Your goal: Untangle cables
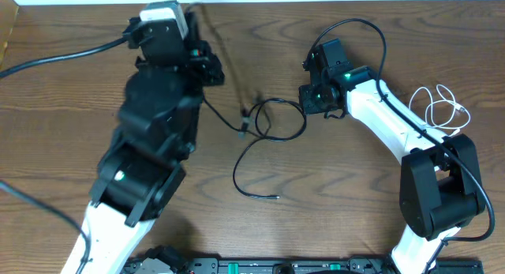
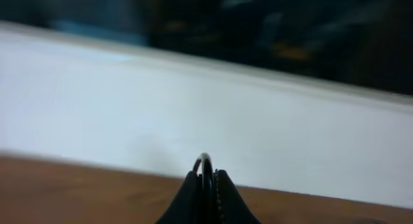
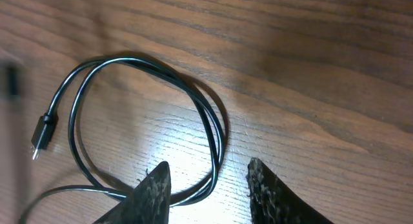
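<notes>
Here, the black cable [image 3: 218, 137] loops mid-table under the right gripper [image 3: 206, 175], whose jaws stand apart. The right arm [image 1: 387, 116] separates it from the coiled white cable [image 1: 446, 108]. Farther, the left gripper [image 2: 206, 179] is clenched on the black cable, near the wall [image 2: 193, 108].

Text overall: none can be read in any view.
Table [image 1: 71, 100]: only wood grain is seen; no print or number.
Left arm [image 1: 150, 132]: no brand or label is made out on the black housing.
Right arm [image 1: 387, 116]: no lettering is seen on the white shell.
Black cable [image 1: 278, 138]: no marking is read; its plug [image 3: 42, 130] bears no legible sign.
White cable [image 1: 447, 108]: too small for any print to be told.
Rail [image 1: 268, 266]: small pale marks are seen at the bottom edge, too small to be read.
Left wrist view: blurred; nothing legible.
</notes>
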Controlling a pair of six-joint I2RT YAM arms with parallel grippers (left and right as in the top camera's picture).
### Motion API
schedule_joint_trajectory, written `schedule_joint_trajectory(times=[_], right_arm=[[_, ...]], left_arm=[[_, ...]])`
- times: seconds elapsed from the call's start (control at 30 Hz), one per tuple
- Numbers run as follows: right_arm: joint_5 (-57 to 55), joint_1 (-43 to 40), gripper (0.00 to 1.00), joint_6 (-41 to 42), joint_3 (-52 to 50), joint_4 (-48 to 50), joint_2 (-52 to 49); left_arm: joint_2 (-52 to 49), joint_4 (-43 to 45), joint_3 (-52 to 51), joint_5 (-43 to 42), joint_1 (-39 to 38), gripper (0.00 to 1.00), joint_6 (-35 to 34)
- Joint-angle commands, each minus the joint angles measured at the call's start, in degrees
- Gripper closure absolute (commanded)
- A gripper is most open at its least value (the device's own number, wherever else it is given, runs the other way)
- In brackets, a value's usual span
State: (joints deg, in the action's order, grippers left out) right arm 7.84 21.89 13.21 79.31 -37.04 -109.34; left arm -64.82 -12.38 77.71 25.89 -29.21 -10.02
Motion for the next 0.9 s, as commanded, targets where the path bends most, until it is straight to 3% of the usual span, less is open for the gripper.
schedule_joint_trajectory(times=[0.0,0.27,0.5,0.87], right_arm=[[-0.42,0.39,0.65,0.50,-0.37,0.02,-0.33],[-0.44,0.39,0.65,0.50,-0.37,0.02,-0.33],[-0.46,0.39,0.68,0.50,-0.39,0.11,-0.50],[-1.31,0.39,0.69,0.50,-0.44,0.15,-0.52]], left_arm=[[-3.17,-1.27,1.27,19.71,1.18,0.92,1.46],[-12.74,-8.79,1.27,20.57,5.75,0.92,0.72],[-19.28,-18.53,1.27,9.42,5.81,0.92,-3.41],[-28.79,-24.81,1.27,-1.25,5.79,0.92,-5.18]])
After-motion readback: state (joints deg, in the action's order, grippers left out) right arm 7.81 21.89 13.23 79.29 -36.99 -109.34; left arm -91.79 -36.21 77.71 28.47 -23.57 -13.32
